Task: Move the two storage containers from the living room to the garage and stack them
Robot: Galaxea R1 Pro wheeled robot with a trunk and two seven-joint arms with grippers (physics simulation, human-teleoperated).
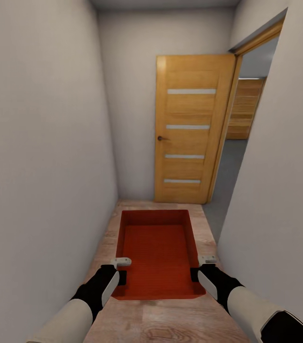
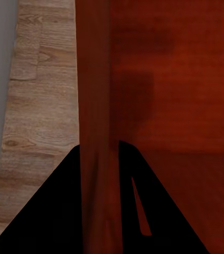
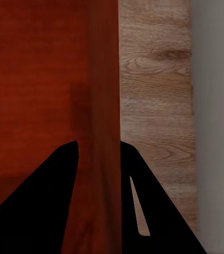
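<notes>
I carry one red-orange storage container in front of me, above a light wood plank floor in a narrow corridor. My left gripper is shut on the container's left wall near its close corner, and my right gripper is shut on its right wall. In the left wrist view the container's wall runs between the black fingers. Likewise, the right wrist view has the wall between the fingers. The container holds nothing.
Pale walls close in on both sides. An open wooden door stands ahead at the corridor's end. To its right a doorway opens onto a grey floor, with wood panelling beyond.
</notes>
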